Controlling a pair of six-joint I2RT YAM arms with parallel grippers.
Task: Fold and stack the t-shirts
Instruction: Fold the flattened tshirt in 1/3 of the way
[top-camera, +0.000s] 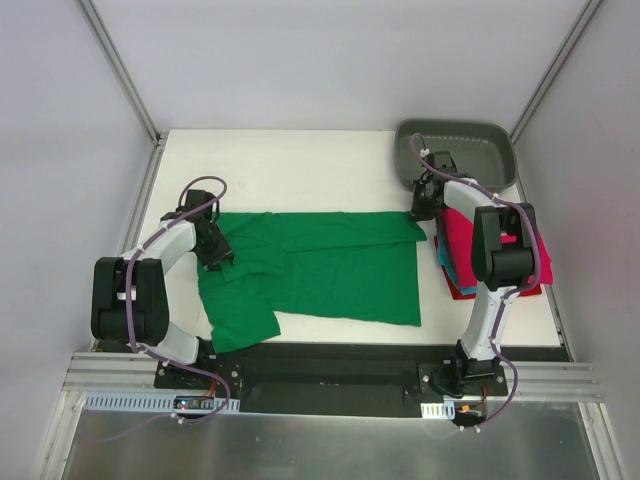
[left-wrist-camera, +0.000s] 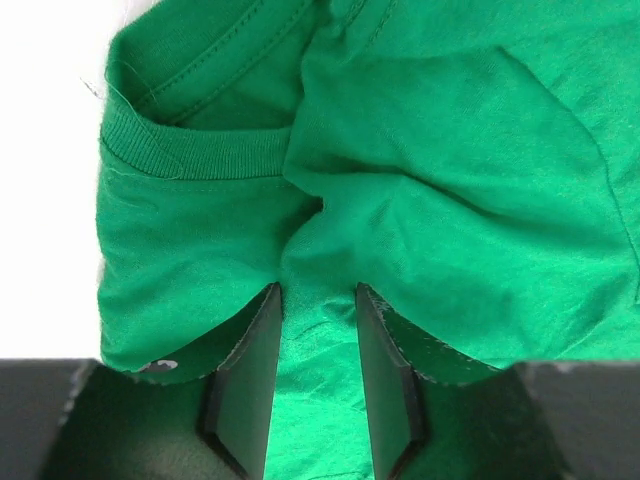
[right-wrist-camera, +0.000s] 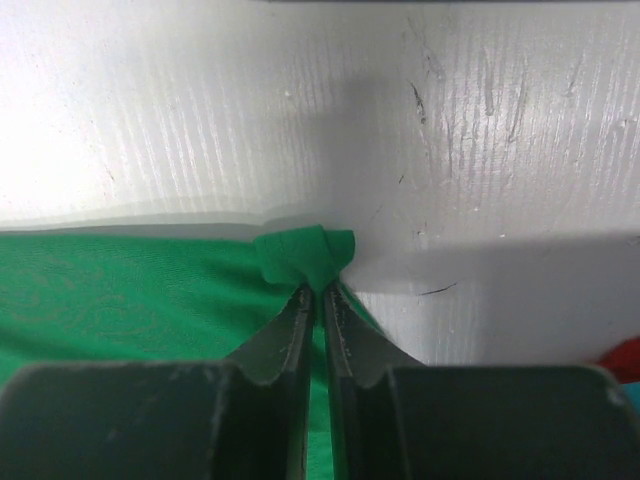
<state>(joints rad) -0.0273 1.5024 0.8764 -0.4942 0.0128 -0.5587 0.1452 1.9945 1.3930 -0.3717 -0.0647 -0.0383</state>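
While the green t-shirt (top-camera: 330, 270) lies spread across the middle of the white counter (top-camera: 300, 170), partly folded and with one sleeve flopped toward the near edge, both arms are down on it. The left gripper (top-camera: 215, 255) sits at the shirt's left end, just beside the ribbed collar (left-wrist-camera: 200, 155). In the wrist view its fingers are parted and rest on rumpled cloth, with green fabric in the gap, and nothing looks clamped. The right gripper (top-camera: 420, 212) is at the far right corner of the shirt, clenched tight on a little bunched nub of the green hem that pokes out past the tips in its own camera. Over on the right edge sits the folded stack (top-camera: 458, 240), crimson-pink on top with teal and red peeking out underneath, half hidden by the right arm. A grey tray (top-camera: 450, 124) is in the far right corner, just behind that gripper.
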